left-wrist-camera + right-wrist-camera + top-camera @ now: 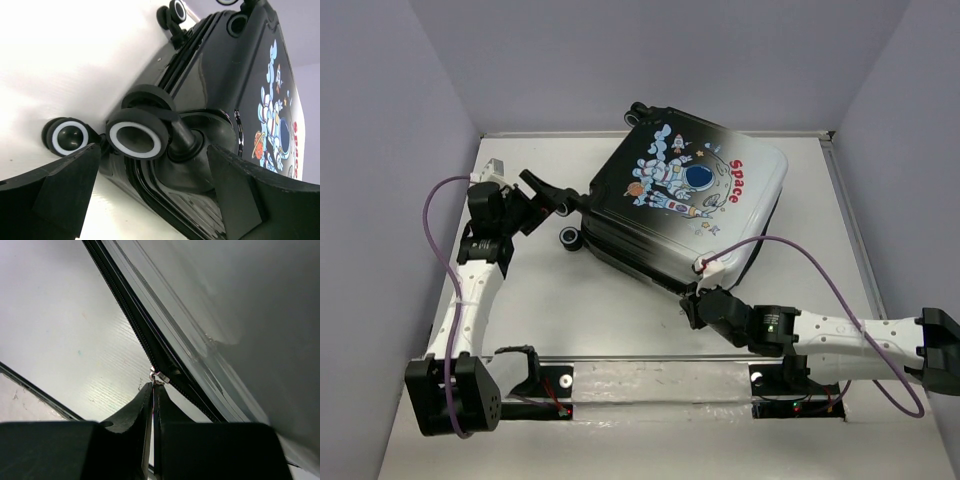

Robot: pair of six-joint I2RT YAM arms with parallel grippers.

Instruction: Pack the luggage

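While the luggage (685, 205) lies flat and zipped shut toward the back of the table (580, 310), astronaut print facing up, the right gripper (152, 387) is pinched tight on the silver zipper pull (158, 376) at its near edge. Over at the wheel end, the left gripper (555, 195) stands spread wide, fingers either side of a white-ringed wheel (136, 140), holding nothing.

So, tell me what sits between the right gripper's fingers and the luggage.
Only the silver zipper pull, pinched at the tips of the right gripper's shut fingers, on the luggage's zipper; right wrist view.
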